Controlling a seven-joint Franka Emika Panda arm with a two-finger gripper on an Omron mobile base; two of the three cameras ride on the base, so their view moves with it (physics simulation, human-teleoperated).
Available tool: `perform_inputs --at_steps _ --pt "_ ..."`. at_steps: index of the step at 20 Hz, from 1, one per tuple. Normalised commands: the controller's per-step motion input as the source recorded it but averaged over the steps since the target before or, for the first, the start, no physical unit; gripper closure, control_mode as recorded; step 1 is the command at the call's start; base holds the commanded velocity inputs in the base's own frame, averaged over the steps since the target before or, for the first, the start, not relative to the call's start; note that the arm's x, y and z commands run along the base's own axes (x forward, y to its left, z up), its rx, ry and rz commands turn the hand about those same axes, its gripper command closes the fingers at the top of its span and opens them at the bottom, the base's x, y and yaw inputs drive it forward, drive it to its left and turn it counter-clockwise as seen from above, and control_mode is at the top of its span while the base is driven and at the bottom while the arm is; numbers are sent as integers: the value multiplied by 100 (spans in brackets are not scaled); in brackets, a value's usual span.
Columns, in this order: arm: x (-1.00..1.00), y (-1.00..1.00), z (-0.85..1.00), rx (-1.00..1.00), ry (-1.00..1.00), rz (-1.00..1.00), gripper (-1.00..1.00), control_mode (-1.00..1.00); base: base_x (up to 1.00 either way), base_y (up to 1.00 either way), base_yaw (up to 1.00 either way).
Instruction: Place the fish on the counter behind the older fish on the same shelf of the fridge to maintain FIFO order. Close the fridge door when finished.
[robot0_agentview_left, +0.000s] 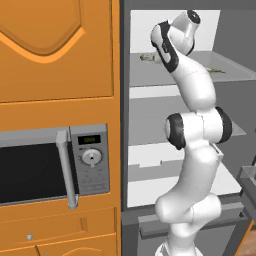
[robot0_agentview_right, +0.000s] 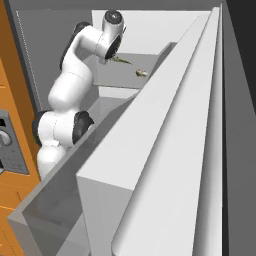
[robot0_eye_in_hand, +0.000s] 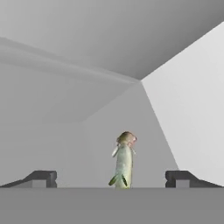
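Fridge (robot0_agentview_left: 175, 100) open; fish (robot0_eye_in_hand: 123, 162) on shelf (robot0_eye_in_hand: 144, 131) btwn gripper (robot0_eye_in_hand: 111, 178) tips, jaws wide apart, nothing held.

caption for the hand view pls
Open gripper inside the fridge, a fish lying on the shelf between its fingertips.

The white jointed arm with dark joints (robot0_agentview_left: 192, 145) rose from its base, bent at a dark elbow, leaned up and forward, and its wrist turned away from the cameras. In the hand view the dark two-finger gripper (robot0_eye_in_hand: 111, 178) was spread wide — one finger tip (robot0_eye_in_hand: 43, 177) far to one side, the other far opposite — and gripped nothing.
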Motion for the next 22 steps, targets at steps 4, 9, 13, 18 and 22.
perform_inputs --at_steps 4,9,13,18,22 --pt "-99 17 -45 3 -9 0 -100 -100 0 0 0" --pt "-93 1 44 1 -9 -5 -100 -100 0 0 0" --pt "-90 4 83 0 -3 -9 -100 -100 0 0 0" --pt "-100 4 48 0 0 -11 -100 -100 0 0 0" --pt "-100 0 1 0 0 -12 -100 -100 0 0 0"
